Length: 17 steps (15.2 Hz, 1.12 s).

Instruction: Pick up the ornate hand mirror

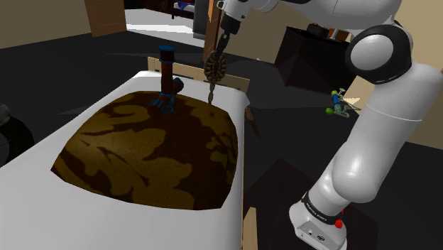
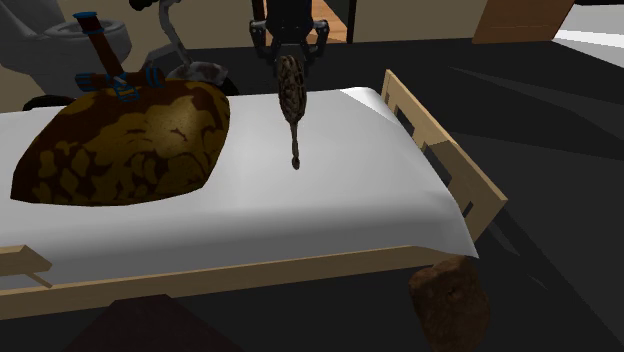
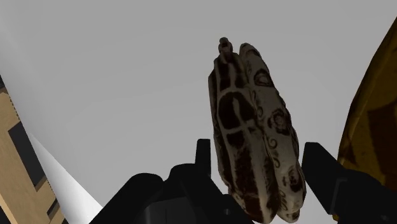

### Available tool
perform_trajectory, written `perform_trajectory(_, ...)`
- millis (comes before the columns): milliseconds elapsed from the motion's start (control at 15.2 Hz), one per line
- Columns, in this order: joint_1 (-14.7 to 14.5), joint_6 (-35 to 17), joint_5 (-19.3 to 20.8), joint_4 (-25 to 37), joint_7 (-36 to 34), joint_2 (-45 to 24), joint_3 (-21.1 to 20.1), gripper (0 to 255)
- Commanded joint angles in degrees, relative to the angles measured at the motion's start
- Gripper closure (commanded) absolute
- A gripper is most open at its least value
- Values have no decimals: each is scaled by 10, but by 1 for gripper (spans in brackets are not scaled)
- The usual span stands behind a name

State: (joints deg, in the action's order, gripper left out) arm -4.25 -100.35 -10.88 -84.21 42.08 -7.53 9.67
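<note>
Ornate hand mirror (image 1: 214, 69): brown and cream, carved. In the shoulder view it hangs head-up directly below the gripper (image 1: 219, 51), long axis near vertical and thin handle pointing down. It is over the far edge of the bed (image 1: 42, 177), just beyond the brown patterned blanket (image 1: 142, 156), on which a blue-and-brown object (image 1: 167, 78) stands. In the second exterior view the gripper (image 2: 290, 52) comes from above with its fingers closed on the top of the mirror (image 2: 291, 95). The handle tip appears clear of the white sheet, with the blanket (image 2: 120, 140) well off to that view's left; this side-on look gives the clearance best. In the wrist view the mirror (image 3: 251, 108) is edge-on between the gripper (image 3: 257, 162) fingers, which press its two faces. It runs straight away from the hand, with the blanket (image 3: 375, 114) beside it; this view confirms the clasp on both faces. Judgement: the mirror is gripped and raised, and the next move is straight up along its axis.
</note>
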Motion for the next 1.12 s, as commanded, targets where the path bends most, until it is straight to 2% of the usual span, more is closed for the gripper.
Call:
perform_trajectory(0,0,9,0,11,-1,-3,0,255)
perform_trajectory(924,12,142,-10,199,-16,-58,3,255)
perform_trajectory(1056,13,143,-10,201,-16,-59,3,255)
